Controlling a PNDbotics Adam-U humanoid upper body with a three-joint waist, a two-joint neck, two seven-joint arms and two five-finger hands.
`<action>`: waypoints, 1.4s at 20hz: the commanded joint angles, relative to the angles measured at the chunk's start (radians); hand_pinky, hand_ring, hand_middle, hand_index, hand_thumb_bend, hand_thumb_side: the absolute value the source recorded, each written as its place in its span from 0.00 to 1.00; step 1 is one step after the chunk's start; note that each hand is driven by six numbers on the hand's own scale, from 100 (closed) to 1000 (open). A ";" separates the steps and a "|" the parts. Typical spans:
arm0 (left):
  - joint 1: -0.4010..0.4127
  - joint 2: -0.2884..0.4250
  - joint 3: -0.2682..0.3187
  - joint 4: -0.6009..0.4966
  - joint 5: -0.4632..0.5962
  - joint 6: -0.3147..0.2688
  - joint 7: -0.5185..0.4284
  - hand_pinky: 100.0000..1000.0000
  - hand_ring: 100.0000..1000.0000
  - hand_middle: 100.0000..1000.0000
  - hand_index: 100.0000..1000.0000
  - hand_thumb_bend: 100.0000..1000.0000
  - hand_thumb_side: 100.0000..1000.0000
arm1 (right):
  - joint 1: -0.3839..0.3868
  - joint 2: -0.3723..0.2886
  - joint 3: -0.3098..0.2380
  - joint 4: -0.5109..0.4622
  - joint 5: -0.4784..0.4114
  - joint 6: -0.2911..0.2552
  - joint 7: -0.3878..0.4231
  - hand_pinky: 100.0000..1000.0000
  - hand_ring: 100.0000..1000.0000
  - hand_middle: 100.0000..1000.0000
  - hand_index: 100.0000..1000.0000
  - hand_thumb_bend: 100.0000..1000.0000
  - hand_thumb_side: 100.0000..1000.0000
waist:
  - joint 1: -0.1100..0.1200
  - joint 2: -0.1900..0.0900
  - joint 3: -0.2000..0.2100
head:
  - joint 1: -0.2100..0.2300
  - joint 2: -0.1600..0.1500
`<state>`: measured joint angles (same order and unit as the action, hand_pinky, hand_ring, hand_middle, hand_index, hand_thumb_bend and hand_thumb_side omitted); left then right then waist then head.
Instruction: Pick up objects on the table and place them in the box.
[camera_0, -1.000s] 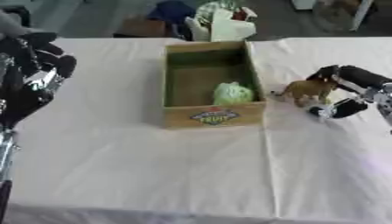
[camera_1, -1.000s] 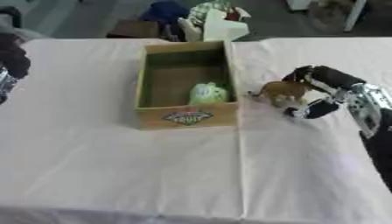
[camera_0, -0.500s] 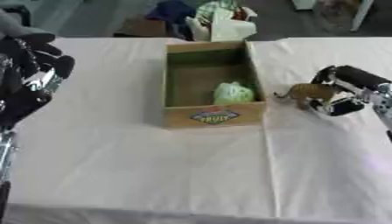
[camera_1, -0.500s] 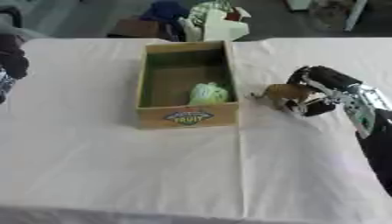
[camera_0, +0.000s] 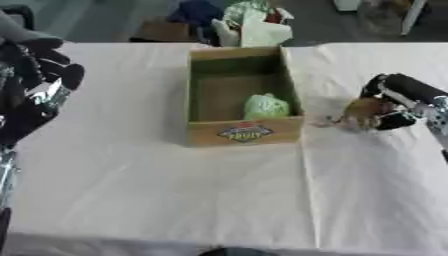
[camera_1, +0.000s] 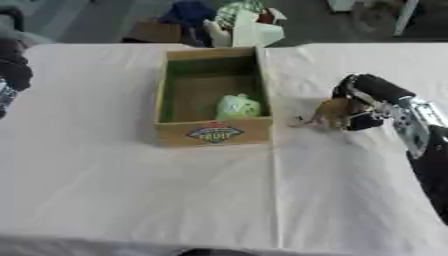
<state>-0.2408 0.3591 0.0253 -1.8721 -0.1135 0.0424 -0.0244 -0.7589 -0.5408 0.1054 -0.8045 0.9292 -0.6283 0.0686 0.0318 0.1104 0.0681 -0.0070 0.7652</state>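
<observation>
Wide table (camera_0: 157, 200) under a pale cloth, creased along a seam right of centre; beyond the far edge a dim floor with a heap of bags (camera_0: 241, 20), blurred. Mid-table, an open cardboard box (camera_1: 214, 134) with a fruit label on its near wall, a light green wrapped lump (camera_1: 238, 106) inside. Left hand (camera_0: 35, 85) cut off at the left edge, fingers hard to make out. Right hand (camera_1: 363, 107) curled around a small brown object (camera_1: 331, 112), just right of the box, shape unclear.

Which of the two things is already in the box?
The pale green thing, lying near the front of the box. The brown thing is outside, in the right hand.
</observation>
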 joint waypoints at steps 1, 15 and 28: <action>-0.005 0.010 0.010 -0.013 0.003 0.000 -0.005 0.52 0.54 0.54 0.76 0.53 0.51 | -0.027 -0.052 -0.001 -0.081 -0.055 -0.010 0.007 0.58 0.55 0.22 0.37 0.00 0.05 | -0.003 -0.017 -0.002 | 0.004 0.005; 0.004 0.000 0.004 -0.012 0.005 -0.006 -0.032 0.52 0.54 0.54 0.76 0.51 0.52 | -0.191 -0.003 0.076 -0.269 -0.273 -0.041 0.178 0.59 0.56 0.22 0.36 0.00 0.04 | -0.015 -0.032 0.010 | -0.010 0.005; -0.044 -0.046 -0.024 -0.051 0.032 -0.014 -0.065 0.52 0.54 0.54 0.76 0.51 0.51 | -0.301 0.186 0.056 -0.083 -0.141 -0.031 0.241 0.59 0.56 0.24 0.40 0.00 0.06 | -0.009 -0.008 0.124 | -0.106 0.005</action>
<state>-0.2685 0.3061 0.0022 -1.9014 -0.0893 0.0299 -0.0841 -1.0304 -0.3567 0.1765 -0.8979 0.7683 -0.6645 0.3075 0.0199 0.1150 0.1948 -0.1000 0.7652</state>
